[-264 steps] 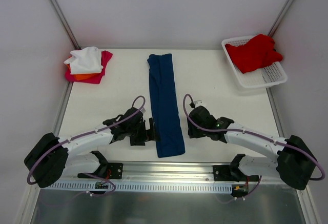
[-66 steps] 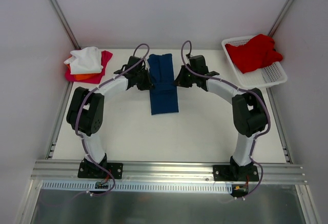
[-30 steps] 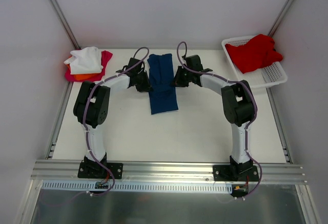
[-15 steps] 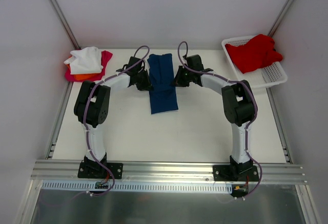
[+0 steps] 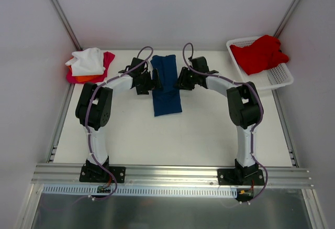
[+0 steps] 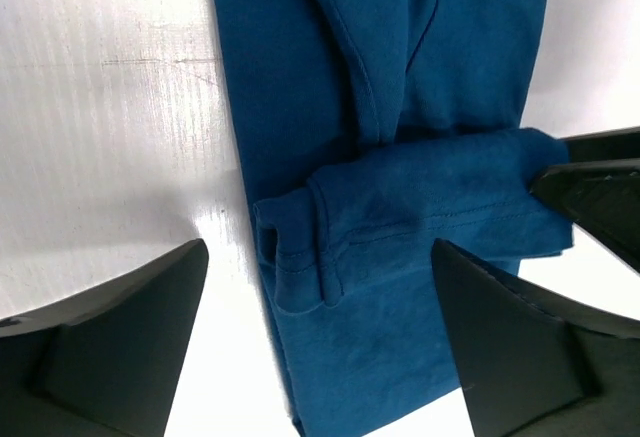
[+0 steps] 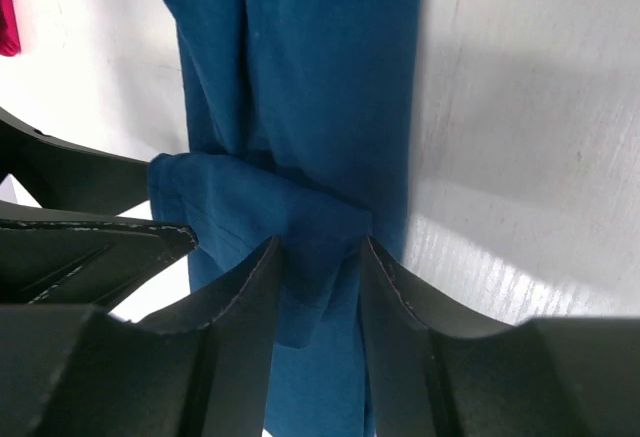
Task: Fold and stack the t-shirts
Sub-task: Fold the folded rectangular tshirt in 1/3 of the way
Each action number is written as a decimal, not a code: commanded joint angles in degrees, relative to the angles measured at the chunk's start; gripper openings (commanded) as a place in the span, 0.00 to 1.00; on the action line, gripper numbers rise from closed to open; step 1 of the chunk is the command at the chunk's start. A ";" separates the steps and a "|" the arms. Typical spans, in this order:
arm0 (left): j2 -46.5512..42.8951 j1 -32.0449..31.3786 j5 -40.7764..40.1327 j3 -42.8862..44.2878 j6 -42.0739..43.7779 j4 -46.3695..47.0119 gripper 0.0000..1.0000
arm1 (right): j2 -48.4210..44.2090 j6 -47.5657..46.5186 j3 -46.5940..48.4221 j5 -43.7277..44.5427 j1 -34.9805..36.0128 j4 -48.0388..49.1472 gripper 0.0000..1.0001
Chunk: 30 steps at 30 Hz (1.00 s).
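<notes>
Viewed from my remote station, the left arm (image 5: 93, 141) and right arm (image 5: 244, 142) wore matching livery: white tubular links between bulky black joint housings, rising from black bases (image 5: 99, 174). A purple cable (image 5: 144, 51) ran along each arm and looped free near the wrist. The left gripper (image 6: 320, 247) and right gripper (image 7: 320, 242) had matte black, wedge-shaped fingers (image 6: 110, 357).
</notes>
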 commanded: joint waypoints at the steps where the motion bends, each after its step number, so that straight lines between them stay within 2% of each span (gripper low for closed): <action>1: -1.21 0.81 -0.26 1.17 1.08 -0.41 0.97 | -1.68 -0.37 -0.85 0.87 -0.32 0.56 0.41; 13: -4.19 0.81 -0.96 0.82 1.17 -1.12 0.99 | -3.87 -0.63 -0.67 0.70 -0.32 0.12 0.42; 30: -10.09 -0.86 0.44 -4.54 -1.29 -1.03 0.99 | -13.10 -3.01 -7.44 5.18 1.70 -1.46 0.41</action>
